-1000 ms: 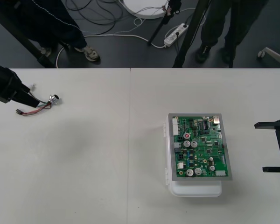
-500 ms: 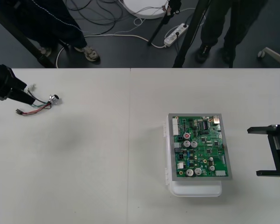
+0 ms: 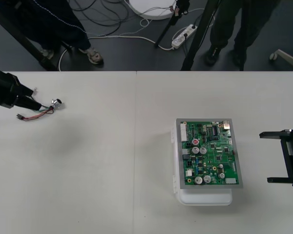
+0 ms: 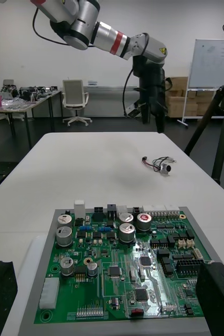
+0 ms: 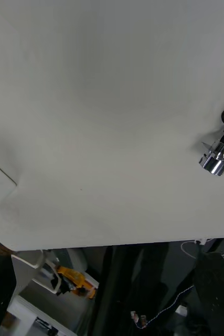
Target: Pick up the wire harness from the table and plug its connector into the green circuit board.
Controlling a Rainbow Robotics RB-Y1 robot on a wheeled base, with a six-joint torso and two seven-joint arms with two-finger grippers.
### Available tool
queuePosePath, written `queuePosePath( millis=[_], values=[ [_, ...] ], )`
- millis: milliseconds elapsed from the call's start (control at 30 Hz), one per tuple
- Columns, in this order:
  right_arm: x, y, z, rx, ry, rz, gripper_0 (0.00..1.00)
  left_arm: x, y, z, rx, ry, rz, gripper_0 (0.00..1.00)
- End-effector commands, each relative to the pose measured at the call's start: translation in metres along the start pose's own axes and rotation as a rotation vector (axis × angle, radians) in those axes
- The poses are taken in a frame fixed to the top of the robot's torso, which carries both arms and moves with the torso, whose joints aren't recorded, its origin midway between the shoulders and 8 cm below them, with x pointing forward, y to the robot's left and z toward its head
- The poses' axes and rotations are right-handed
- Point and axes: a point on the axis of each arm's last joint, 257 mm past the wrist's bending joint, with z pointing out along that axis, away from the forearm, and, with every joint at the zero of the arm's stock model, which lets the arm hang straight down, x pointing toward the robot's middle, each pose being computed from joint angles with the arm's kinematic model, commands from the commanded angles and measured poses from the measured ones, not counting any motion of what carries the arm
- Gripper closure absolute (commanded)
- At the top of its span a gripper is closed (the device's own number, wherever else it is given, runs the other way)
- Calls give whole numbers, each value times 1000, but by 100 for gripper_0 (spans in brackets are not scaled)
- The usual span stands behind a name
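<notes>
Red, black and green thin wires make up the small wire harness (image 3: 39,111). It lies loose on the plain light tabletop (image 3: 112,170), well apart from the green circuit board (image 3: 210,153), off to the board's left and slightly beyond its far edge. The harness's round metal socket with a flange (image 3: 56,103) is the end nearer the board. The small black plug (image 3: 19,116) is the end farther from it, so the connector is not in the board.

The left gripper (image 3: 35,104) reaches towards the wires from the side away from the board, its black tip well above them. It does not touch them. Its wrist view shows its black fingers (image 5: 216,294) standing far apart with nothing between them — the gripper is released. In that view the metal socket (image 5: 215,160) lies on the tabletop ahead of the fingers, towards one side.

The board sits on a white base (image 3: 205,197) that shows past its near edge.

To the board's right, near it but apart, waits the right gripper (image 3: 264,157), its two black fingers pointing towards the board and spread wide — released, holding nothing. Its wrist view looks across the board (image 4: 122,262) to the harness (image 4: 158,163) on the tabletop beyond, with the silver, red-ringed left arm (image 4: 112,39) coming down behind the harness.
</notes>
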Motion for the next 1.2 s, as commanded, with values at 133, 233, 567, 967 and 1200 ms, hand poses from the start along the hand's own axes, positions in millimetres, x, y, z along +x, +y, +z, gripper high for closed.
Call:
queuePosePath(
  millis=[133,233,567,967,1200],
  values=[
    [-14,-14,4,22,-49,-48,0,35,-18,8,49,88,63,0],
    [-15,-15,5,27,-56,-46,0,33,-24,14,62,101,33,0],
    [-21,-13,10,21,-78,-32,0,30,-51,30,130,163,-74,0],
    [-23,-11,13,15,-87,-22,0,40,-66,54,183,219,-124,0],
    [-27,-13,14,13,-96,-33,0,43,-80,54,243,231,-122,0]
  ],
)
